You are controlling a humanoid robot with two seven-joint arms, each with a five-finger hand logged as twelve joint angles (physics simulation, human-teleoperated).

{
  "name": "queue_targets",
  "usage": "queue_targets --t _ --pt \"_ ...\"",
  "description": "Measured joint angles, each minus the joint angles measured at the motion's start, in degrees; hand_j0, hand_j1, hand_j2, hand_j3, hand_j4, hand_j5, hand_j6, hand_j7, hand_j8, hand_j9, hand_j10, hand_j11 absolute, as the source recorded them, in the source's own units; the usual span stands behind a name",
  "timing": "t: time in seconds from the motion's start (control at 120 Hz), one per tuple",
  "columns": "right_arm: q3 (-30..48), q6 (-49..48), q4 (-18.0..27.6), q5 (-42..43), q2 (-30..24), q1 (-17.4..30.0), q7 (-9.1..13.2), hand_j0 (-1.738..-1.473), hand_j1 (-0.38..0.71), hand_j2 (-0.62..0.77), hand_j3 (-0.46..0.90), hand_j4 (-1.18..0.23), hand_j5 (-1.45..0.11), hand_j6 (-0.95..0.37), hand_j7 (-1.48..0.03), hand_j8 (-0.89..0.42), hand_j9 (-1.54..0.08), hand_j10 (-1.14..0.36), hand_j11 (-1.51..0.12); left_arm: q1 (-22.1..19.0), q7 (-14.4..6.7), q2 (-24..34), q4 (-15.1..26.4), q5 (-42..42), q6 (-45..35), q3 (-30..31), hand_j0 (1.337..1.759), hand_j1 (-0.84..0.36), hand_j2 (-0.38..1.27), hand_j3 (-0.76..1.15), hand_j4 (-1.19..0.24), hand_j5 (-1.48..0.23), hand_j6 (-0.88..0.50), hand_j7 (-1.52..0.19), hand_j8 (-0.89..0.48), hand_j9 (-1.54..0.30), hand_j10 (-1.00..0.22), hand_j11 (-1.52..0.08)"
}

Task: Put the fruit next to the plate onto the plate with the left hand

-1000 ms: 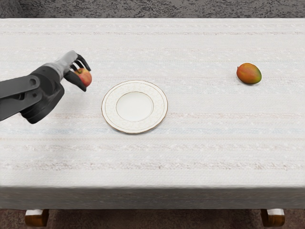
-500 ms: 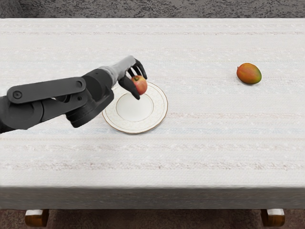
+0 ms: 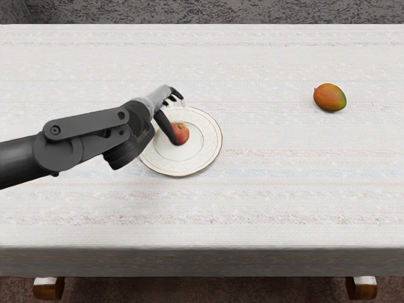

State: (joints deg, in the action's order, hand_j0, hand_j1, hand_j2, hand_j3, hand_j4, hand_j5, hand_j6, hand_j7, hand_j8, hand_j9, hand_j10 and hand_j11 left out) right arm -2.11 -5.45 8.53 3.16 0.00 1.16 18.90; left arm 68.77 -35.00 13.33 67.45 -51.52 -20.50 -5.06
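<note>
**Fruit lying in the plate well, left hand opened beside it**

Landmark: plate (image 3: 216, 144), white with a thin rim line, on the table (image 3: 265, 202) left of its middle.

Edges and room:
- Near edge of the table is well below the plate, with a wide band of bare cloth between them.
- Far edge is well above the plate, again across bare cloth.
- Right of the plate, bare cloth runs to a mango (image 3: 330, 97), which lies well apart and slightly farther back than the plate.
- Left of the plate, the dark forearm crosses the cloth from the picture's left edge and covers the plate's left rim.

Task's thing and hand:
- Fruit (image 3: 181, 133), small and red-orange, sits inside the plate's well, just above and left of its centre.
- Left hand (image 3: 159, 111) hangs over the plate's upper-left rim.
- Fingers (image 3: 172, 98) are spread and point up and away past the rim, apart from the fruit and gripping nothing.
- Thumb (image 3: 165, 126) reaches down into the well just beside the fruit's left side. Whether it touches the fruit cannot be told.
</note>
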Motion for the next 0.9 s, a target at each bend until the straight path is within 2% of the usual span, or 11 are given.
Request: queue_targets --t 0.067,0.117,0.183,0.333,0.367,0.442,0.475,0.617,0.717,0.783,0.9 --pt "0.00 0.00 0.00 0.00 0.00 0.00 0.00 -1.658 -0.35 0.00 0.00 0.00 0.00 0.00 0.00 0.00 0.00 0.00 0.00 1.25 0.00 1.01 2.93 0.41 -0.05 -1.56 1.657 0.12 0.14 0.00 -0.22 -0.31 -0.17 -0.30 -0.17 -0.30 -0.23 -0.30" --pt "0.00 -0.02 0.00 0.00 0.00 0.01 0.00 -1.658 -0.35 0.00 0.00 0.00 0.00 0.00 0.00 0.00 0.00 0.00 0.00 3.26 0.00 5.29 6.01 2.16 -0.05 -3.03 1.658 0.16 0.11 0.00 -0.18 -0.25 -0.14 -0.24 -0.14 -0.24 -0.18 -0.24" --pt "-0.01 -0.02 0.00 0.00 0.00 0.00 0.00 -1.658 -0.35 0.00 0.00 0.00 0.00 0.00 0.00 0.00 0.00 0.00 0.00 3.19 0.00 10.41 10.72 5.83 0.00 -5.42 1.658 0.21 0.08 0.00 -0.13 -0.19 -0.10 -0.18 -0.10 -0.18 -0.14 -0.18" --pt "-0.05 0.00 0.00 0.00 0.00 -0.01 0.00 -1.658 -0.35 0.00 0.00 0.00 0.00 0.00 0.00 0.00 0.00 0.00 0.00 2.62 0.00 13.98 17.21 21.03 4.02 -10.19 1.658 0.27 0.04 0.00 -0.07 -0.10 -0.06 -0.10 -0.06 -0.10 -0.08 -0.10" --pt "-0.06 0.00 0.00 0.00 0.00 -0.01 0.00 -1.658 -0.35 0.00 0.00 0.00 0.00 0.00 0.00 0.00 0.00 0.00 0.00 1.10 0.00 16.18 17.79 25.76 7.67 -11.95 1.658 0.28 0.04 0.00 -0.07 -0.09 -0.05 -0.09 -0.05 -0.09 -0.07 -0.09" --pt "-0.08 0.00 0.00 0.00 0.00 -0.01 0.00 -1.658 -0.35 0.00 0.00 0.00 0.00 0.00 0.00 0.00 0.00 0.00 0.00 -7.90 0.00 21.02 18.57 35.64 19.70 -19.38 1.658 0.29 0.03 0.00 -0.05 -0.07 -0.04 -0.07 -0.04 -0.07 -0.05 -0.07" --pt "-0.08 0.00 0.00 0.00 0.00 -0.01 0.00 -1.658 -0.35 0.00 0.00 0.00 0.00 0.00 0.00 0.00 0.00 0.00 0.00 -10.47 0.00 23.13 18.77 39.71 25.28 -22.94 1.658 0.30 0.02 0.00 -0.05 -0.06 -0.04 -0.06 -0.04 -0.06 -0.05 -0.06" --pt "-0.04 -0.03 0.10 0.00 0.00 -0.01 0.00 -1.658 -0.35 0.00 0.00 0.00 0.00 0.00 0.00 0.00 0.00 0.00 0.00 -14.59 0.00 34.57 19.15 59.93 45.95 -30.90 1.658 0.31 0.01 0.00 -0.03 -0.04 -0.03 -0.04 -0.03 -0.04 -0.03 -0.04" --pt "-0.02 -0.07 0.16 0.00 0.00 -0.01 0.00 -1.658 -0.35 0.00 0.00 0.00 0.00 0.00 0.00 0.00 0.00 0.00 0.00 -18.23 0.00 38.94 19.10 69.59 51.86 -32.83 1.658 0.32 0.01 0.00 -0.03 -0.03 -0.02 -0.03 -0.02 -0.03 -0.03 -0.03" --pt "-0.01 -0.08 0.21 0.00 0.00 -0.01 0.00 -1.658 -0.35 0.00 0.00 0.00 0.00 0.00 0.00 0.00 0.00 0.00 0.00 -21.41 0.00 44.11 19.06 74.07 53.60 -33.37 1.658 0.32 0.01 0.00 -0.02 -0.03 -0.02 -0.03 -0.02 -0.03 -0.02 -0.03" --pt "0.00 -0.08 0.25 0.00 0.00 -0.01 0.00 -1.658 -0.35 0.00 0.00 0.00 0.00 0.00 0.00 0.00 0.00 0.00 0.00 -21.98 0.00 48.04 18.97 77.22 54.91 -33.66 1.658 0.33 0.01 0.00 -0.02 -0.03 -0.02 -0.03 -0.02 -0.03 -0.02 -0.03"
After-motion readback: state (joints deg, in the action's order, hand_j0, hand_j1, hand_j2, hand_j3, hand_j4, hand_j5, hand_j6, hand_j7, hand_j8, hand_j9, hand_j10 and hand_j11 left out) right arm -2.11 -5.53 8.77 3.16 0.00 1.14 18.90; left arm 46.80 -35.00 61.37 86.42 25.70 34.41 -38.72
